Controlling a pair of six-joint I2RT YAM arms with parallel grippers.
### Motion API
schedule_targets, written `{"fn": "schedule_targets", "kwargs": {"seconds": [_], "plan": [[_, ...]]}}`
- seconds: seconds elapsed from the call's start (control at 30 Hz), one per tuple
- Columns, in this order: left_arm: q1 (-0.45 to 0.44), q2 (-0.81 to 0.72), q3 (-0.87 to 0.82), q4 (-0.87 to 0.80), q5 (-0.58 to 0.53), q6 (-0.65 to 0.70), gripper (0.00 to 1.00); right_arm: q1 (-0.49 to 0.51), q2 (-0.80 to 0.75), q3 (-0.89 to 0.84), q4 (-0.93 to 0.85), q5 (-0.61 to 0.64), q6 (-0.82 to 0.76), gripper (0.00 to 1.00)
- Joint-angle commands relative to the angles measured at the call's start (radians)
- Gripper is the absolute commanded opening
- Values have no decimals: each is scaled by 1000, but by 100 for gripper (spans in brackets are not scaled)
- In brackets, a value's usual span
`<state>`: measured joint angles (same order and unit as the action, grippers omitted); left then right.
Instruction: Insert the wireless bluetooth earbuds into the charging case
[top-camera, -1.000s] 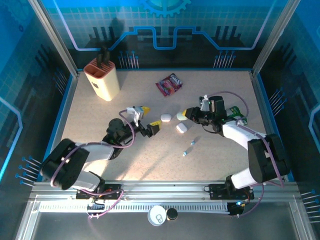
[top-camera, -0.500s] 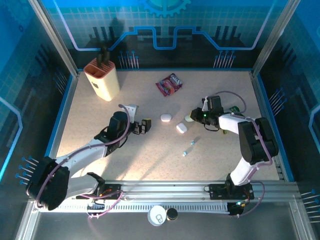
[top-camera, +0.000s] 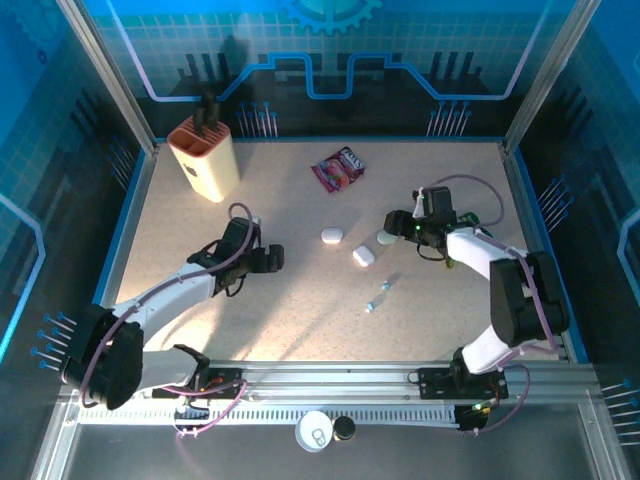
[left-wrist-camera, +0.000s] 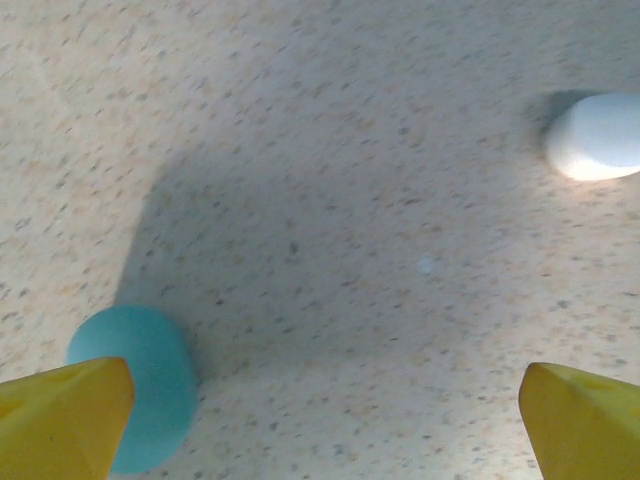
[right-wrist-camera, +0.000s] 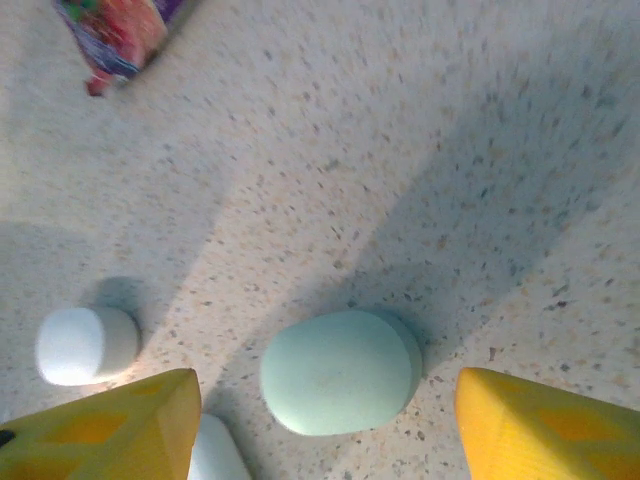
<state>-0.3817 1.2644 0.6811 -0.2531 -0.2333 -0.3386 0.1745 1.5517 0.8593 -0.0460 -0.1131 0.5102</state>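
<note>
Speckled beige counter (top-camera: 300, 330), carrying: cream holder (top-camera: 203, 158) far left, snack packet (top-camera: 339, 168) far centre, white case (top-camera: 331, 235) and second white case (top-camera: 363, 256) mid-counter, pale green case (top-camera: 385, 238) just right, two tiny earbuds (top-camera: 383, 287) nearer.

The right gripper's (right-wrist-camera: 325, 405) fingers stood spread, with a pale green case (right-wrist-camera: 340, 370) lying free between them. A white case (right-wrist-camera: 85, 345) crowded one finger's inner side. Nearer the arms the table (top-camera: 300, 330) lay open, save two tiny earbuds (top-camera: 385, 286). A snack packet (top-camera: 339, 168) and a beige block (top-camera: 203, 160) stood well back.
</note>
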Motion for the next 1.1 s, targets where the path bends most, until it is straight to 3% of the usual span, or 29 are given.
{"fn": "schedule_targets", "kwargs": {"seconds": [0.0,0.17,0.27,0.37,0.47,1.07], "plan": [[41,20,35,-91,-51,-79,99,10,-82,14,-90,22,-52,68],[92,75,33,-77,25,-97,96,64,-181,15,-206,18,-97,68],[93,123,59,-101,28,-110,88,75,-240,14,-248,41,-116,68],[93,165,67,-108,20,-116,72,76,-280,7,-268,58,-123,68],[94,200,79,-123,13,-119,65,79,-303,10,-284,49,-119,68],[94,291,106,-112,-21,-129,60,99,-332,14,-281,34,-117,67]]}}
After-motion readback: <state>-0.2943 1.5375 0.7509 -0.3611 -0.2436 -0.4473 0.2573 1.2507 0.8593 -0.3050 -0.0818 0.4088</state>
